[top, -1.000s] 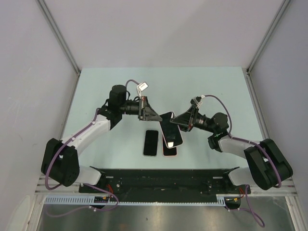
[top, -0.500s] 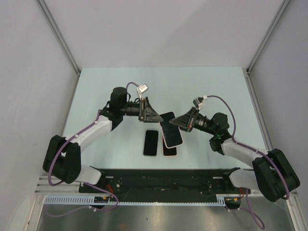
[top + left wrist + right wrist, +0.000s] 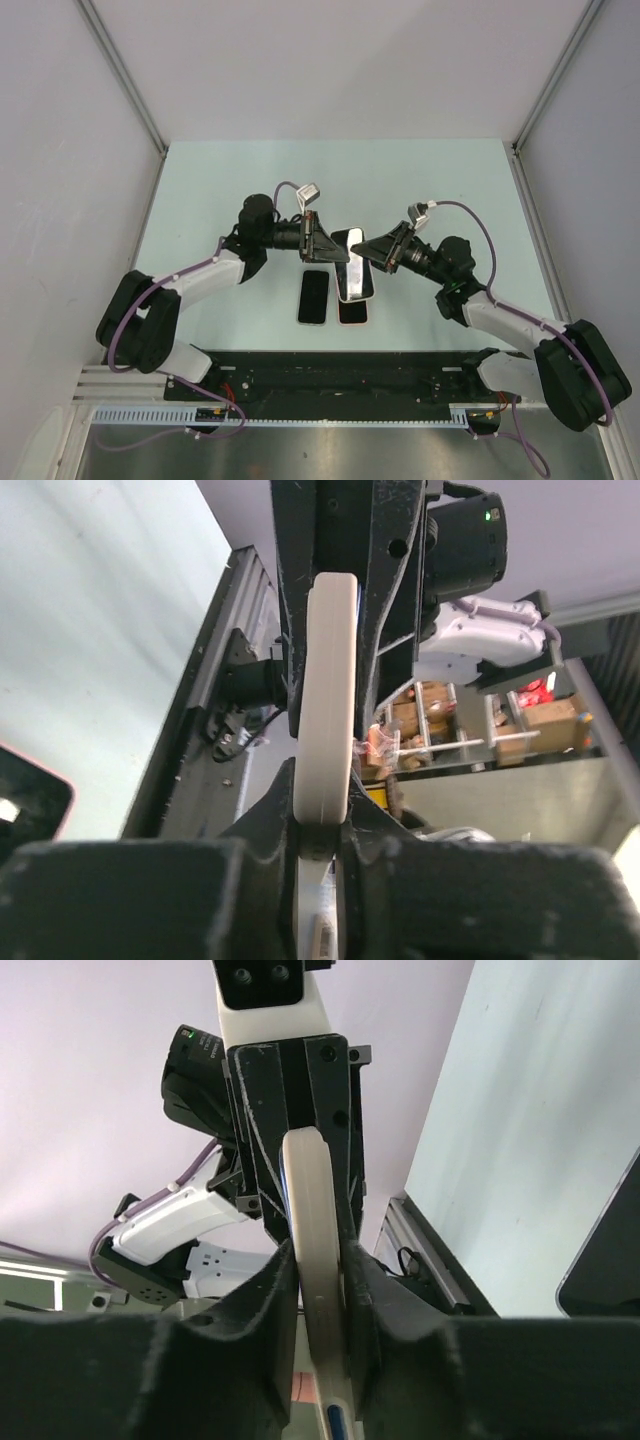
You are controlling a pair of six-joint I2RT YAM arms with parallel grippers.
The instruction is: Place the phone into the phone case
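Observation:
Both grippers hold one pale-rimmed phone case (image 3: 352,266) with a dark face between them, above the table's middle. My left gripper (image 3: 334,254) is shut on its left edge, my right gripper (image 3: 368,256) on its right edge. In the left wrist view the case (image 3: 326,680) shows edge-on as a white band between my left gripper's (image 3: 322,780) fingers. In the right wrist view it (image 3: 312,1210) is a cream band in my right gripper (image 3: 318,1260). I cannot tell whether a phone sits inside it. A white-rimmed phone (image 3: 313,297) lies flat on the table below it.
A dark slab with a pink rim (image 3: 352,312) lies next to the white-rimmed phone, partly under the held case. The pale green table (image 3: 200,200) has walls on three sides. The black rail (image 3: 340,370) with the arm bases runs along the near edge.
My left gripper has moved slightly towards the middle with the case. The case has turned from slanted to nearly straight, and its rim now looks pale instead of pink.

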